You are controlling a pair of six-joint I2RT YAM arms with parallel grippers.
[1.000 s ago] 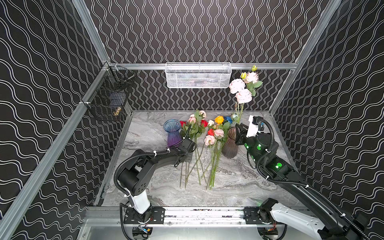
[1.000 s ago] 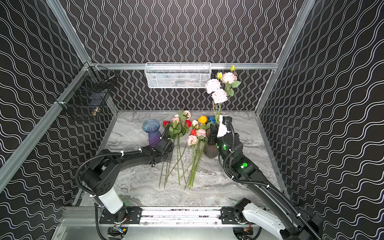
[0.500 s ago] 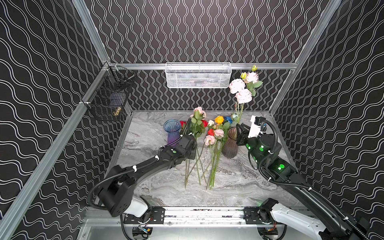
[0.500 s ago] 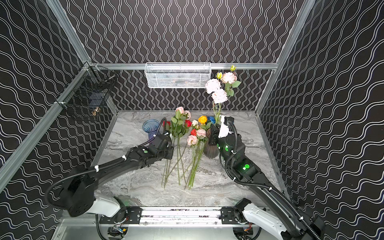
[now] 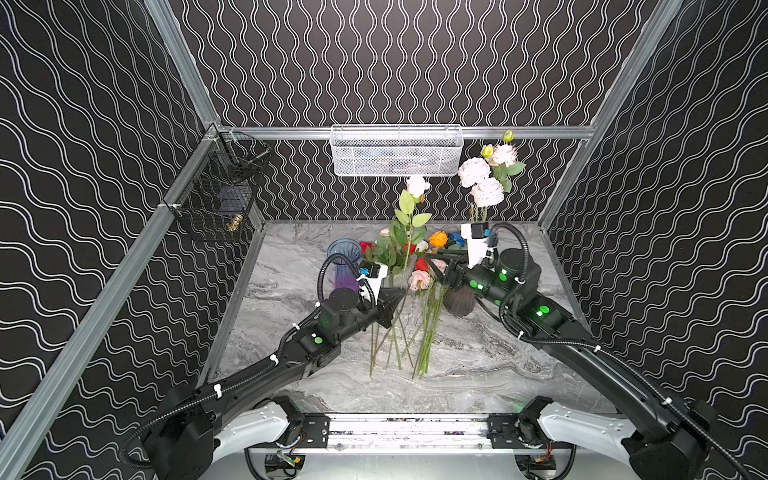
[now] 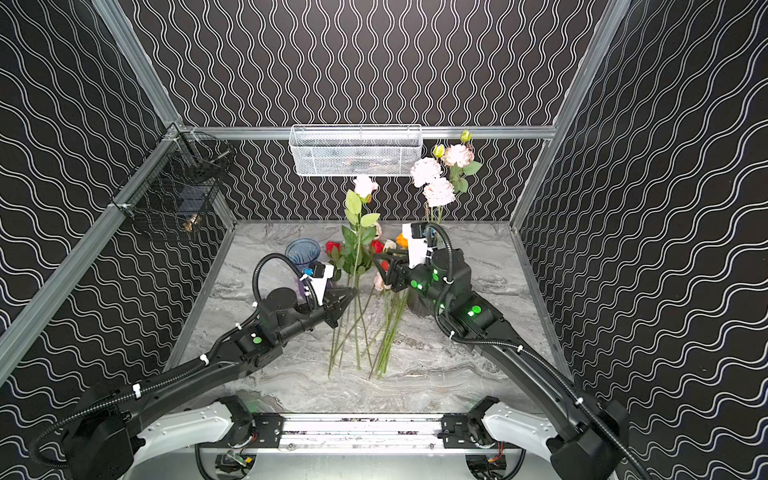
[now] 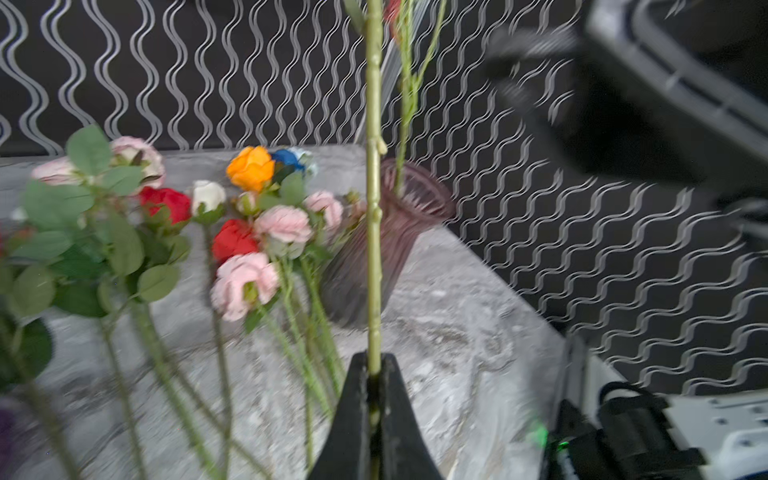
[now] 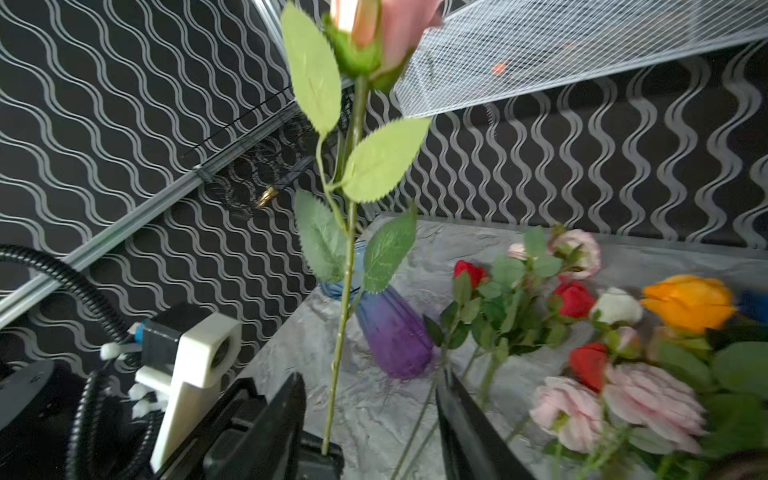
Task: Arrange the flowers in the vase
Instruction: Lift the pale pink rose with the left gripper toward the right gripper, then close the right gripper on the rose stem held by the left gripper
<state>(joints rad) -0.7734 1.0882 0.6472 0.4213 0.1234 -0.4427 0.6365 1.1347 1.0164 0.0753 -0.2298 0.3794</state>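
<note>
Rose stem (image 7: 374, 249) fast in left hand (image 7: 374, 370); right hand (image 8: 372, 376) half open, empty

Lab robot cell: wavy-patterned black walls (image 5: 395, 62), aluminium frame (image 5: 291, 132), marble-look tabletop (image 5: 478, 365).

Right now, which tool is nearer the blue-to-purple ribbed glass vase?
Left: left tool, gripping a pink rose stem, is beside the vase; right tool sits beyond that stem, farther.

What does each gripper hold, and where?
Left gripper pinches the upright pale pink rose low on its green stem; right gripper is open, holding nothing.
</note>
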